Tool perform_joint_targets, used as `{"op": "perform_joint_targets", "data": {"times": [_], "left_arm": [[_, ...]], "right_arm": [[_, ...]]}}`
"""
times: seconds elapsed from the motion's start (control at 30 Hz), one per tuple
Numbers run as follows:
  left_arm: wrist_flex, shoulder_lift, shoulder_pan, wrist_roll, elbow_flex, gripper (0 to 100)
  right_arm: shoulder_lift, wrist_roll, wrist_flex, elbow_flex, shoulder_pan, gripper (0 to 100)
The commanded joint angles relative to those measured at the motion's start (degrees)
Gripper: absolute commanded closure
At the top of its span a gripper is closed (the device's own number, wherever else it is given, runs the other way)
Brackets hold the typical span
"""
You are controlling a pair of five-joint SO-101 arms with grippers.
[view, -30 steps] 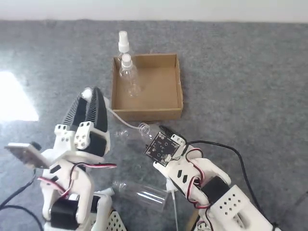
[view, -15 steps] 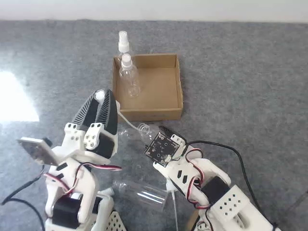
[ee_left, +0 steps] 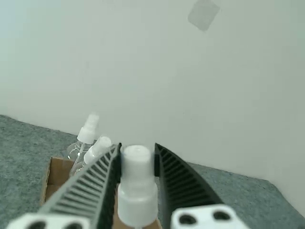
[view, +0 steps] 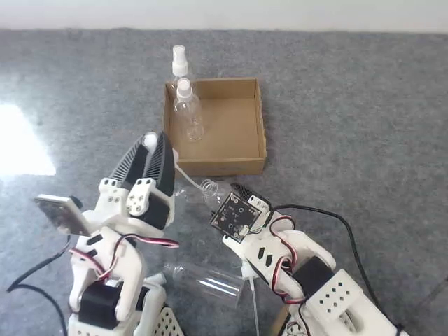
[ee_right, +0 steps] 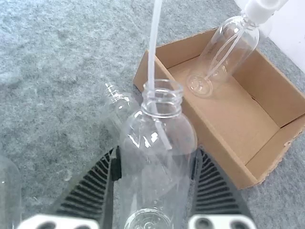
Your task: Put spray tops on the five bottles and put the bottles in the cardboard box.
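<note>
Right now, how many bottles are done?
Two capped bottles sit in the cardboard box, one behind the other. The left gripper's spray top has its tube in the right gripper's bottle. An open bottle beside it and a lying bottle by the arms look uncapped.

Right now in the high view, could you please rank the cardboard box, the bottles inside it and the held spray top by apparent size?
1. cardboard box
2. bottles inside it
3. spray top in the left tool, partly hidden
</note>
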Motion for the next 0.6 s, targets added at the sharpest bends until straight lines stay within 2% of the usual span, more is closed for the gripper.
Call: {"op": "perform_joint_targets", "data": {"times": [0.0,0.3,0.57], "left_arm": [[-0.1,-0.9,3.2,-0.8,0.7,98],[0.2,-0.9,6.8,-3.9,1.1,98],[0.0,-0.9,9.4,-6.2,2.2,98]], "right_arm": [[-1.5,0.1,-1.5,-1.0,0.1,91.8],[-2.1,0.2,-1.5,-1.1,0.2,91.8],[-15.5,0.2,-0.8,4.2,0.3,91.9]]}}
